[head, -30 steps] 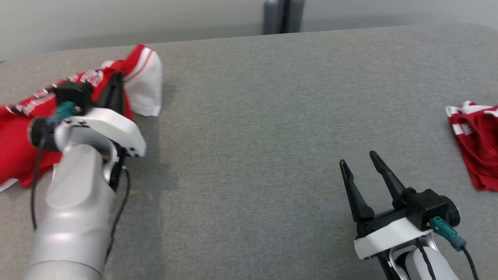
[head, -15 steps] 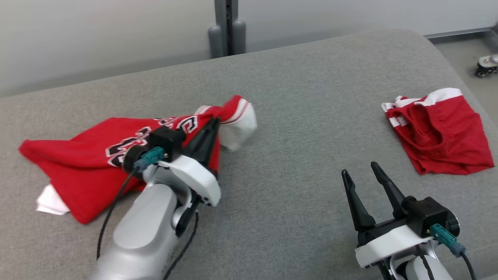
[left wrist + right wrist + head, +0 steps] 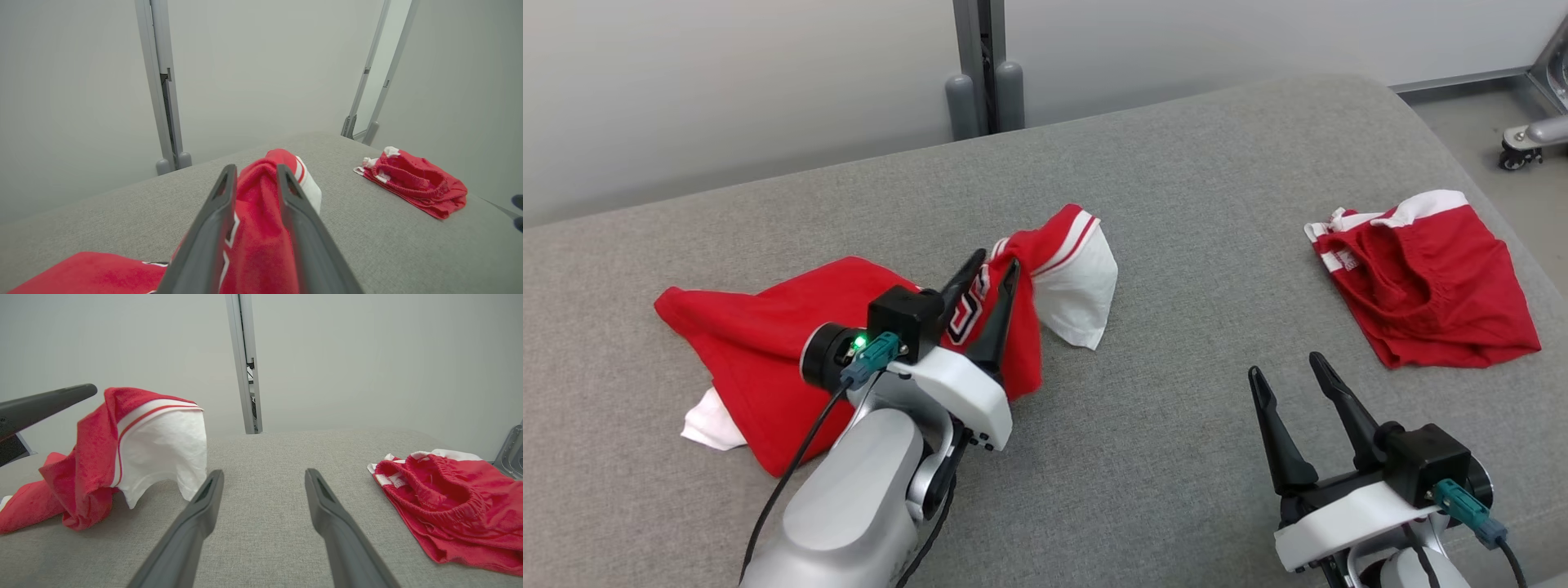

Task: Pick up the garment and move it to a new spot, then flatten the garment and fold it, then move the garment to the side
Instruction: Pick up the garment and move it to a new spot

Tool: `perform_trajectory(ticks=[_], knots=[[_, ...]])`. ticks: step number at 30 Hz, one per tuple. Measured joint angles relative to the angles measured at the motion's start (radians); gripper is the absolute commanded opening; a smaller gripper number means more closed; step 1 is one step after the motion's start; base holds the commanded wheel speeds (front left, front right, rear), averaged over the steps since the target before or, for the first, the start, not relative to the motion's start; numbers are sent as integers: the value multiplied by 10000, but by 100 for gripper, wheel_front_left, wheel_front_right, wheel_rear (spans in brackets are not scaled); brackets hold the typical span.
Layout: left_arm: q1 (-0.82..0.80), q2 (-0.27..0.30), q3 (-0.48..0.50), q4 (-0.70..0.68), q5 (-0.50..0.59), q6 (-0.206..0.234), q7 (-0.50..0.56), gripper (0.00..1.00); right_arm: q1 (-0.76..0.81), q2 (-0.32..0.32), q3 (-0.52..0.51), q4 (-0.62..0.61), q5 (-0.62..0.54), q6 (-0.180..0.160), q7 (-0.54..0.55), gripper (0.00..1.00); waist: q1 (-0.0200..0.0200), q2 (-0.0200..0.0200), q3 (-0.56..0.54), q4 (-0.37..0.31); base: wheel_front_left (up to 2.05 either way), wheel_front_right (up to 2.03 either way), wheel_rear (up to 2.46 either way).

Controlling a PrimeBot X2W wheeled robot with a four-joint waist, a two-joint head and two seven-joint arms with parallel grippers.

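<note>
Parting since half a second ago, the left tool (image 3: 996,261) now loosely straddles the garment (image 3: 760,327) at its raised, white-sleeved end. The right tool (image 3: 1285,365) stays spread and empty. Left-centre on the bench (image 3: 1176,204), the garment's long axis runs left to right, sleeve end rightward.

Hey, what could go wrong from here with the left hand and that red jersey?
1. The jersey is bunched between the parted fingers of the left hand, its white sleeve hanging raised. If the cloth slips out, it would likely land crumpled and be harder to flatten.
2. If the hand pulls away, cloth might snag on a finger and drag the jersey.
3. Carried further right, the jersey could end up overlapping the red shorts.
</note>
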Motion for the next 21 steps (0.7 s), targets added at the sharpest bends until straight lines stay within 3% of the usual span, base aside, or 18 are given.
perform_trajectory(ticks=[14, 21], knots=[[3016, 694, 3179, -1519, 1802, 913, 0, 100, 384, 4, -320, 71, -25, 0, 0, 100, 0, 0, -451, 927, 0, 0, 0], [4747, 727, 4389, -2422, 2635, 1003, 0, 100, 660, 8, -370, 207, -100, 0, 0, 100, 0, 0, -821, 1463, 0, 0, 0]])
